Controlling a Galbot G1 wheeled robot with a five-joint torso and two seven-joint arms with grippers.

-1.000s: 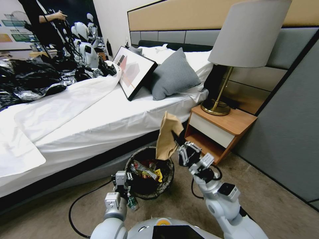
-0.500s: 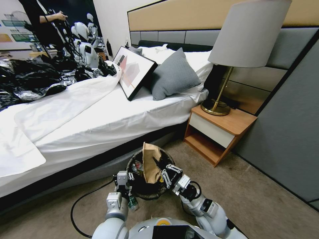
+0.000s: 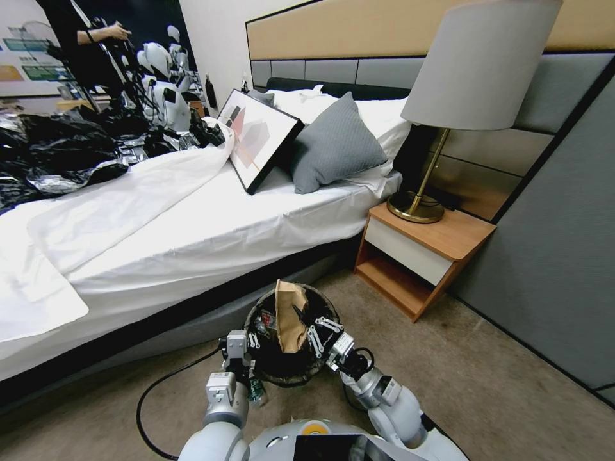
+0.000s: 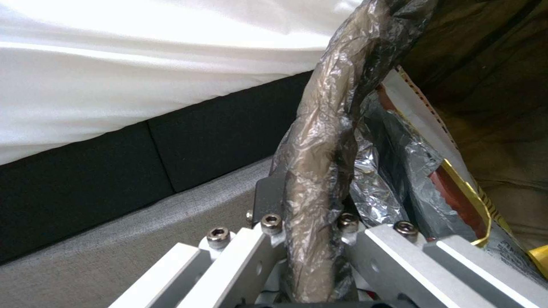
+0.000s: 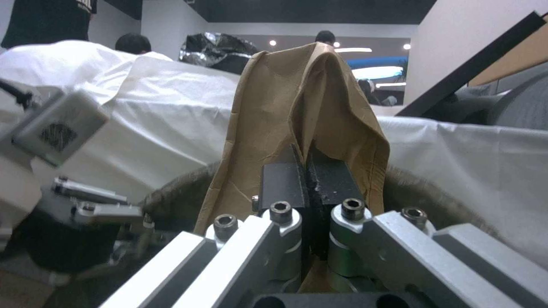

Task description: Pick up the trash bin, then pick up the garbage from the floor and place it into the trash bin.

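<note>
The trash bin (image 3: 289, 336) sits low in the centre of the head view, on the beige carpet floor (image 3: 512, 384) just in front of the bed (image 3: 192, 237). A dark bag is folded over its rim, and crumpled wrappers (image 3: 264, 323) lie inside. Standing upright in the bin's mouth is the brown paper bag (image 3: 290, 315), its top rising above the rim.

The right gripper (image 3: 306, 325) is at the bin's right side, reaching in over the rim, and its fingers are clenched on the paper bag. In the right wrist view the two black pads (image 5: 328, 182) are pressed together with the bag's (image 5: 302, 124) folded paper pinched between them, the bin's rim (image 5: 422, 190) curving behind.

The left gripper (image 3: 246, 355) is at the bin's lower-left edge, clamped on the rim. The left wrist view shows the bag-wrapped rim (image 4: 323, 171) running between its fingers (image 4: 268, 201), with a foil wrapper (image 4: 411, 171) just inside.

To the right of the bin, a wooden nightstand (image 3: 423, 253) carries a lamp (image 3: 474, 77).
</note>
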